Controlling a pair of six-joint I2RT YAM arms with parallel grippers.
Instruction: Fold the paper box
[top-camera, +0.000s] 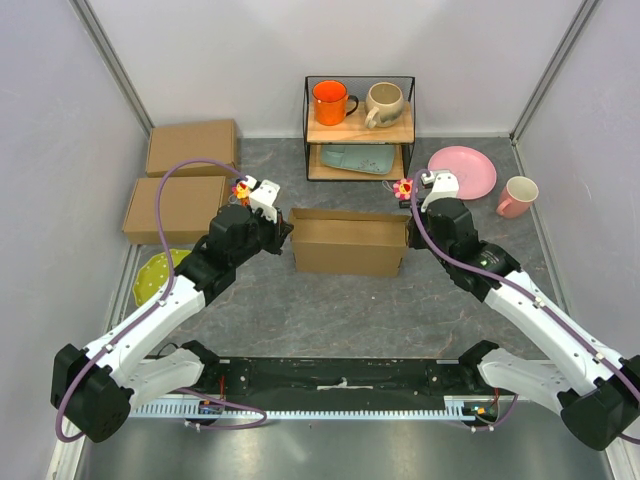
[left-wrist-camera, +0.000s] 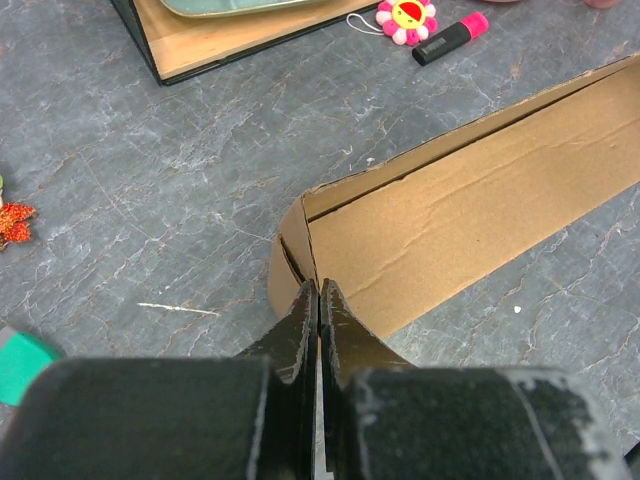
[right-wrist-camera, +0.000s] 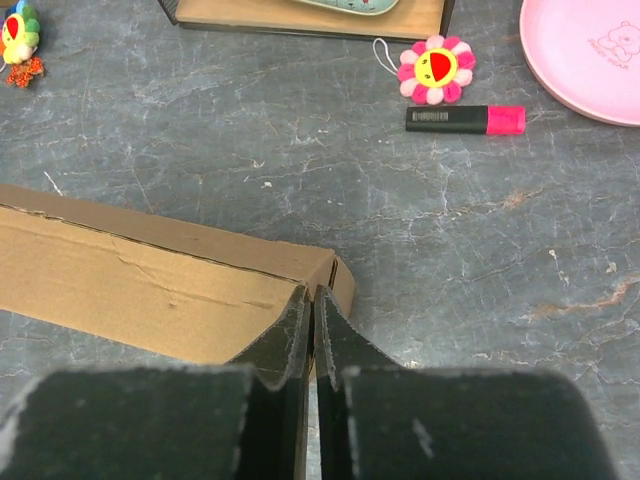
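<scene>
The paper box (top-camera: 350, 250) is plain brown cardboard and hangs as a long, shallow box over the middle of the table. My left gripper (top-camera: 286, 232) is at its left end, and in the left wrist view it (left-wrist-camera: 318, 288) is shut, pinching the end wall at the corner of the box (left-wrist-camera: 480, 210). My right gripper (top-camera: 410, 228) is at the right end, and in the right wrist view it (right-wrist-camera: 312, 293) is shut on the end wall of the box (right-wrist-camera: 150, 280). The box is held up above the grey table.
Two other brown boxes (top-camera: 192, 147) (top-camera: 175, 208) lie at back left. A wire rack (top-camera: 360, 140) with an orange mug and a beige mug stands behind. A pink plate (top-camera: 462, 171), pink mug (top-camera: 517, 196), flower toy (right-wrist-camera: 436, 68), highlighter (right-wrist-camera: 465, 118) and yellow-green dish (top-camera: 160, 272) lie around.
</scene>
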